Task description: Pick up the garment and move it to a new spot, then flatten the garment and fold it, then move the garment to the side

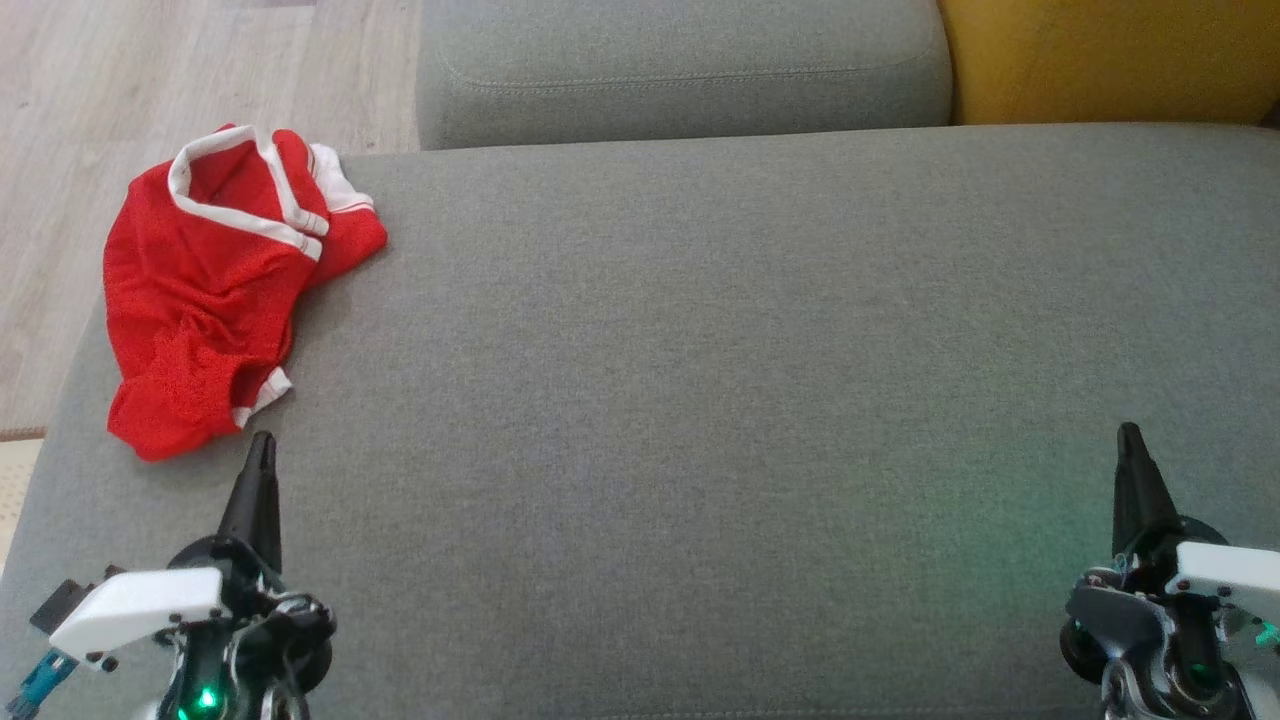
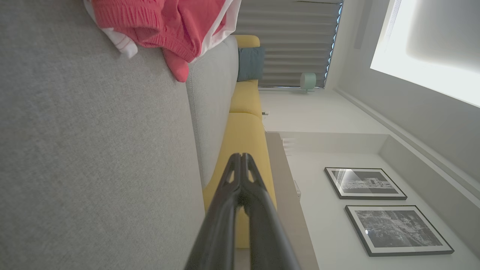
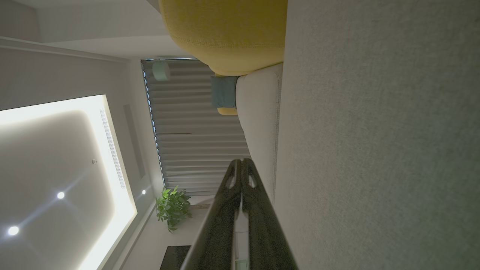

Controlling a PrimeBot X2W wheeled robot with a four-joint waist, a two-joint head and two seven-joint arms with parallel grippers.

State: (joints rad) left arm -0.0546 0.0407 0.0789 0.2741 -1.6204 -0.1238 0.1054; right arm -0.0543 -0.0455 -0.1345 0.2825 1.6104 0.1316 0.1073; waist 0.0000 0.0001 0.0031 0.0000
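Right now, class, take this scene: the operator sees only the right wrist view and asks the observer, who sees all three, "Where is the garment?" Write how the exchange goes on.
Observer: The red garment lies crumpled at the far left corner of the grey sofa seat.
Operator: Is anything holding it?
Observer: No. The left gripper is shut, with its tip just short of the garment's near edge and apart from it.
Operator: How far off is my own arm?
Observer: The right gripper sits shut at the seat's near right, with the whole width of bare cushion between it and the garment.
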